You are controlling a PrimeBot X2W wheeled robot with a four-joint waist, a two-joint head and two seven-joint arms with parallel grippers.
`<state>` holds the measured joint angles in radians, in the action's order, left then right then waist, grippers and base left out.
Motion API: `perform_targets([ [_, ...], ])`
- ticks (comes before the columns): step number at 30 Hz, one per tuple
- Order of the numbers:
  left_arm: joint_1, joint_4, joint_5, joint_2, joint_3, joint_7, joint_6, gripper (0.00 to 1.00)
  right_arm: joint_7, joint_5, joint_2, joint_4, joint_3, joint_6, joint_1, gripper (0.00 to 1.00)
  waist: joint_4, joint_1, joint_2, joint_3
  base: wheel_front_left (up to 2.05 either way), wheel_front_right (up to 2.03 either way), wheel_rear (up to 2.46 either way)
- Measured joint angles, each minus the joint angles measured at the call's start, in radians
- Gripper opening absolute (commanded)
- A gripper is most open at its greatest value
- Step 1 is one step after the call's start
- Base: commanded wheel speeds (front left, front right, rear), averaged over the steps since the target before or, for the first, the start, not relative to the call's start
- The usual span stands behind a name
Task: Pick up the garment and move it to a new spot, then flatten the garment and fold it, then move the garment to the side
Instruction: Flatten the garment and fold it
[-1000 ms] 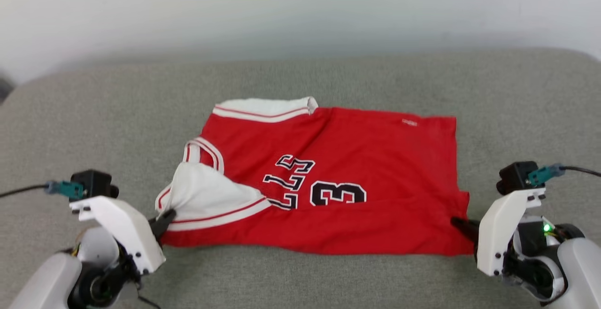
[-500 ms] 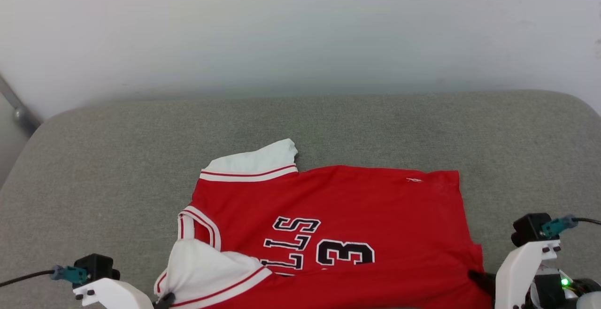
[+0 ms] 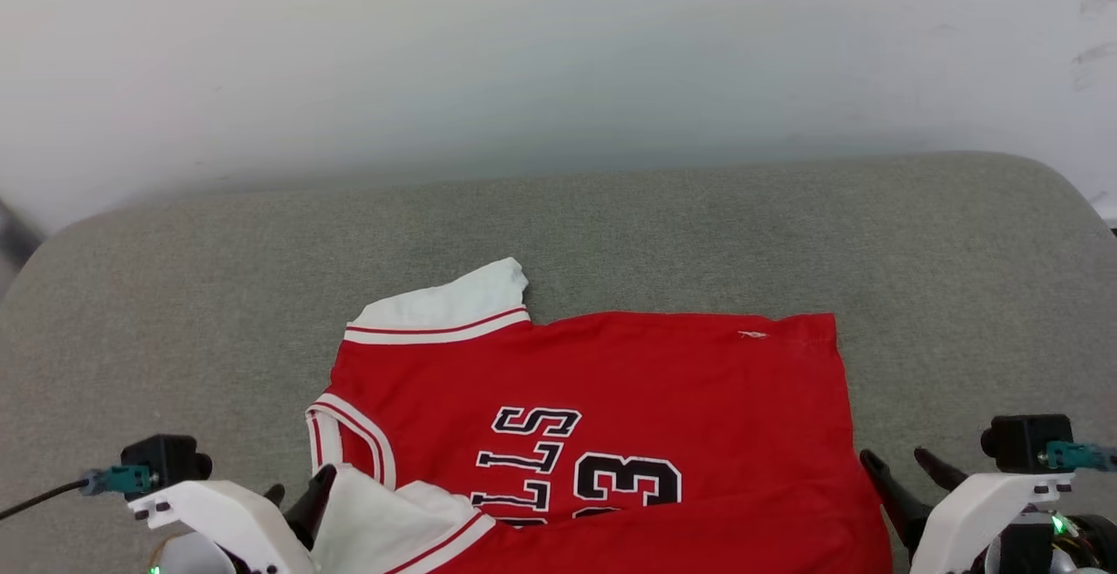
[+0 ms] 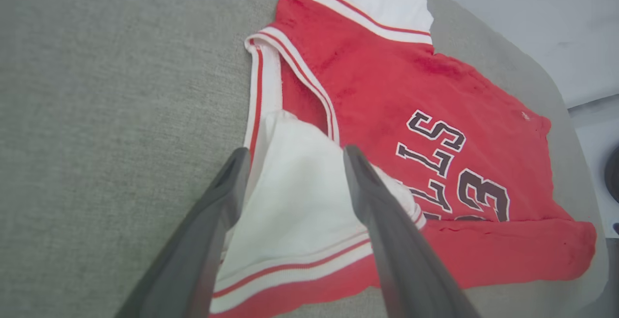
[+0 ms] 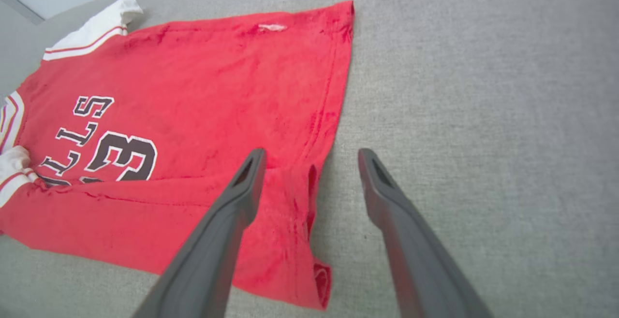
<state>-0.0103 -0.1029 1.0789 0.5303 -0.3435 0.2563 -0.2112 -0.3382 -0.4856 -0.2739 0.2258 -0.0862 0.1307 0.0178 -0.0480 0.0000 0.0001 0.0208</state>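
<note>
The garment [image 3: 611, 382] lies spread on the grey cushion, a red jersey with white sleeves, black letters and a 3. Its near edge is folded over the print. My left gripper [image 3: 298, 491] stands open at the lower left. In the left wrist view its fingers [image 4: 227, 197] straddle the folded white sleeve of the garment [image 4: 387, 91] without pinching it. My right gripper [image 3: 892, 456] is open at the garment's right near corner. In the right wrist view one finger [image 5: 242, 192] hangs over the red hem of the garment [image 5: 193, 91], the other over bare cushion.
The grey cushioned surface [image 3: 663, 225] stretches beyond the garment to a pale wall [image 3: 558, 59]. Its rounded edges fall away at far left and far right. Bare cushion lies behind and to the right of the garment [image 5: 483, 91].
Both grippers have opened and let go of the garment's near corners. The head view has tilted up, so the garment now sits lower in that view.
</note>
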Motion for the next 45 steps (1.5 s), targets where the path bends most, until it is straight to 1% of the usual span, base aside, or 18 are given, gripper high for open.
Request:
perform_targets([
  [3,-0.045,0.012,-0.042,0.000,-0.002,-0.038,0.001,1.00,0.106,0.036,0.019,-0.007,0.008,0.000,0.015,1.00,-0.018,0.0000,0.0000,0.001,0.00,0.00,0.00],
  [8,-0.139,0.005,-0.111,-0.007,-0.013,-0.099,0.018,1.00,0.239,0.098,0.053,-0.026,0.016,0.000,0.053,1.00,-0.059,0.0000,0.0000,-0.009,0.00,0.00,0.00],
  [10,-0.188,-0.009,-0.135,-0.010,-0.015,-0.121,0.028,1.00,0.273,0.113,0.063,-0.045,0.022,0.000,0.067,1.00,-0.075,0.0000,0.0000,-0.022,0.00,0.00,0.00],
  [14,-0.311,-0.033,-0.180,-0.017,-0.029,-0.127,0.035,1.00,0.318,0.151,0.082,-0.100,0.021,0.000,0.113,1.00,-0.102,0.0000,0.0000,-0.080,0.00,0.00,0.00],
  [16,-0.381,-0.051,-0.196,-0.013,-0.036,-0.116,0.045,1.00,0.335,0.159,0.097,-0.123,0.024,0.000,0.134,1.00,-0.116,0.0000,0.0000,-0.117,0.00,0.00,0.00],
  [19,-0.493,-0.083,-0.218,-0.002,-0.051,-0.080,0.072,1.00,0.355,0.166,0.119,-0.152,0.020,0.000,0.168,1.00,-0.141,0.0000,0.0000,-0.178,0.00,0.00,0.00],
  [23,-0.628,-0.139,-0.225,0.019,-0.081,0.010,0.123,1.00,0.374,0.172,0.144,-0.169,0.026,0.000,0.192,1.00,-0.177,0.0001,0.0000,-0.259,0.00,0.00,0.00],
  [25,-0.690,-0.171,-0.225,0.031,-0.097,0.072,0.147,1.00,0.383,0.172,0.155,-0.169,0.030,0.000,0.202,1.00,-0.196,0.0001,0.0000,-0.295,0.00,0.00,0.00],
  [29,-0.783,-0.233,-0.202,0.067,-0.131,0.235,0.189,1.00,0.392,0.170,0.175,-0.160,0.034,0.000,0.213,1.00,-0.235,0.0001,0.0000,-0.355,0.00,0.00,0.00],
  [32,-0.839,-0.273,-0.190,0.100,-0.160,0.370,0.209,1.00,0.404,0.165,0.186,-0.147,0.035,0.000,0.215,1.00,-0.262,0.0002,0.0000,-0.393,0.00,0.00,0.00],
  [36,-0.871,-0.313,-0.167,0.141,-0.190,0.537,0.210,1.00,0.413,0.156,0.199,-0.122,0.032,0.000,0.225,1.00,-0.291,0.0002,0.0000,-0.434,0.00,0.00,0.00],
  [39,-0.884,-0.333,-0.149,0.162,-0.196,0.630,0.181,1.00,0.422,0.148,0.204,-0.106,0.029,0.000,0.230,1.00,-0.307,0.0001,0.0000,-0.455,0.00,0.00,0.00],
  [43,-0.904,-0.342,-0.137,0.176,-0.202,0.721,0.139,1.00,0.425,0.132,0.208,-0.086,0.021,0.000,0.243,1.00,-0.320,0.0001,0.0000,-0.473,0.00,0.00,0.00],
  [44,-0.908,-0.344,-0.133,0.178,-0.204,0.747,0.127,0.61,0.425,0.125,0.210,-0.081,0.018,0.000,0.248,1.00,-0.322,0.0001,-0.0001,-0.476,0.00,0.00,0.00],
  [45,-0.910,-0.344,-0.130,0.180,-0.205,0.764,0.117,0.40,0.425,0.119,0.210,-0.077,0.015,0.000,0.250,1.00,-0.324,0.0001,0.0000,-0.477,0.00,0.00,0.00],
])
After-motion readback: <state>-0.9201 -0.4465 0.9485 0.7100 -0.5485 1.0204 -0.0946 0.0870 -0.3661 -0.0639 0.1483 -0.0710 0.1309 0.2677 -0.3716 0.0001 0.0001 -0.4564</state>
